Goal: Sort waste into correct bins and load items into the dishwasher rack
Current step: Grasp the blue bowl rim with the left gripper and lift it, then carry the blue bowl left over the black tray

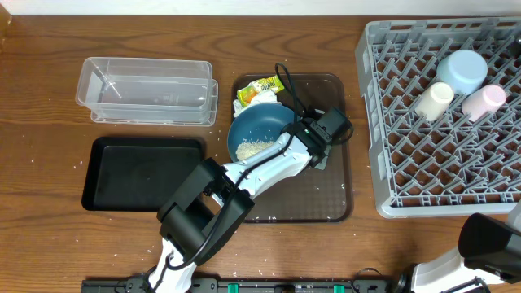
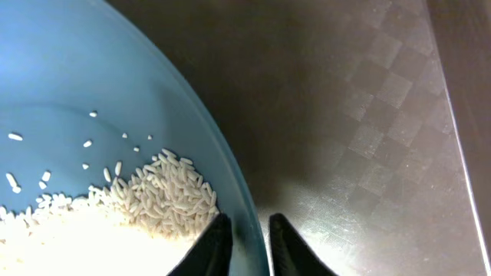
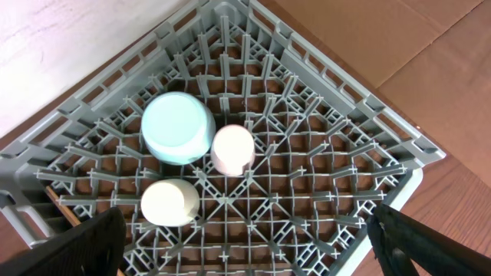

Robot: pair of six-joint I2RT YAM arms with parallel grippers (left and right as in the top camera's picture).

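The left tool pinches the dish rim, rice just beside it. This looks like the waste-emptying step, so a lift and tip comes next. The right tool hangs spread.

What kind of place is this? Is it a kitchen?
Probably a dish-clearing table, like in a cafeteria: a grey dishwasher rack holding cups, a dark-blue dish of rice on a brown tray.

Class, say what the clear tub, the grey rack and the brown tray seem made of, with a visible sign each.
Clear tub: probably plastic, glossy; the table shows through. Grey rack: likely moulded plastic, matte, thin lattice ribs. Brown tray: apparently plastic, semi-gloss, embossed checker pattern.
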